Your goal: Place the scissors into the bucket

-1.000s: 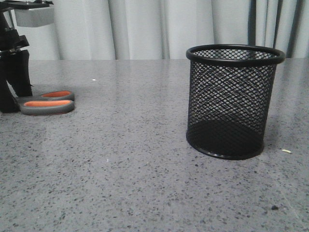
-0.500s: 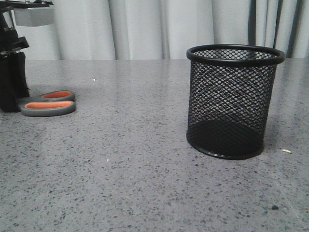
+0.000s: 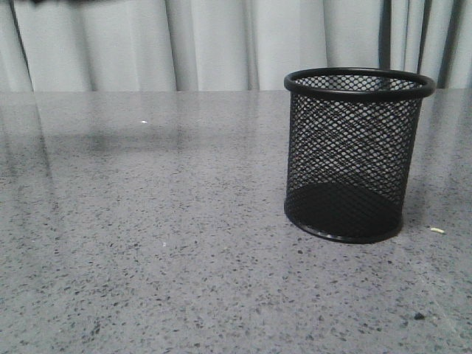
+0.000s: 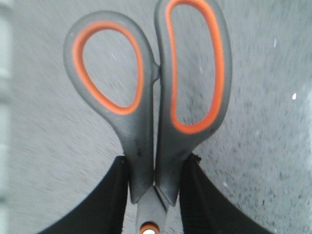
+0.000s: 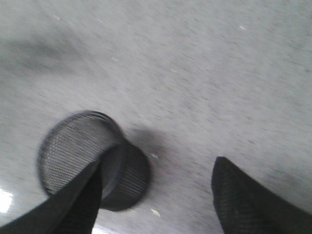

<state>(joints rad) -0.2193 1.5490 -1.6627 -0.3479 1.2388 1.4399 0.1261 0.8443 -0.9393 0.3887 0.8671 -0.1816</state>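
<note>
Gripping the scissors (image 4: 151, 97) just below the handle loops, the left gripper (image 4: 155, 195) has a finger (image 4: 109, 200) pressed on each side of the shanks; the orange-lined loops stick out beyond the fingertips, above the grey table (image 3: 147, 221). The bucket (image 3: 359, 155) stands upright on that table, empty. The right gripper (image 5: 156, 195) hangs spread wide over the bucket, holding nothing.

Looks like a lab or robot test bench rather than a home: bare grey speckled stone-look tabletop (image 3: 147, 243), plain pale curtain (image 3: 221, 44) closing off the whole backdrop beyond it, no furniture or household clutter. Only props: a wire-mesh bucket (image 5: 92, 156) below the right gripper (image 5: 156, 204), office-type scissors (image 4: 156, 97).
</note>
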